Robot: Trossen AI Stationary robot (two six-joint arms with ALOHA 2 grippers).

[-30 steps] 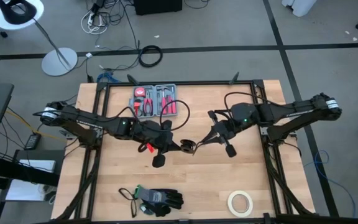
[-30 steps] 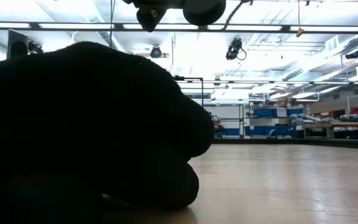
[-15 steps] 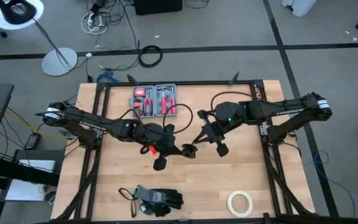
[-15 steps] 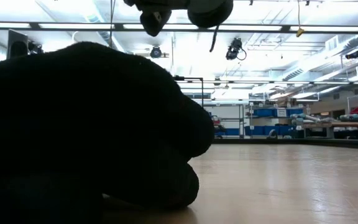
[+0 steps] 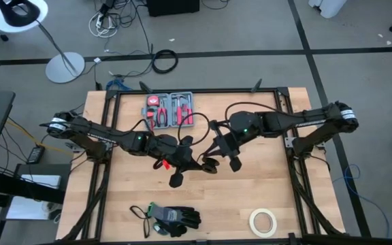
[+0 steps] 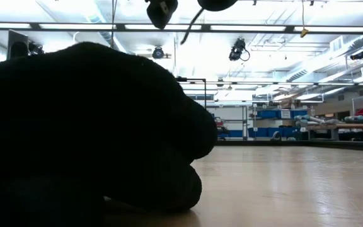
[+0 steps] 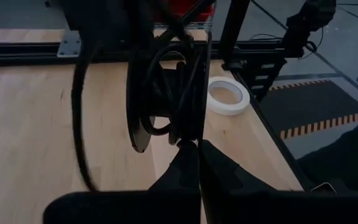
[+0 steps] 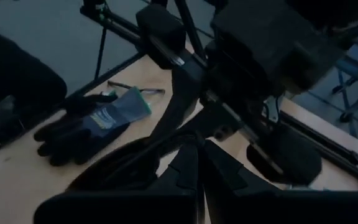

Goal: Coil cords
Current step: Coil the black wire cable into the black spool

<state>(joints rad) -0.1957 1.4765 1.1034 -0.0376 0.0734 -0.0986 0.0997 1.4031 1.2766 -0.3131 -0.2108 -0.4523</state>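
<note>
Over the table's middle: both grippers meet above the wooden table, held up off its surface.
Left gripper: the left gripper reaches in from the left side; its fingers are pressed together, pinching the rim of the cord's black spool.
Right gripper: the right gripper comes in from the right side, just beside the left one; its fingers are closed, with black loops of the cord lying against them. Whether they truly pinch it cannot be told.
Cord: a thin black cord, wound on a small round spool seen edge-on in the left wrist view, with a loose loop hanging to one side. It hangs in the air between the two grippers, above the table's centre.
Tool tray: a grey tool tray with red-handled tools sits at the far edge of the table.
Gloves: a pair of black gloves lies at the near edge, well apart from the grippers.
Tape roll: a pale tape roll lies flat near the near right corner.
Low view: a large dark shape fills most of it; only the arms' undersides show at the top.
</note>
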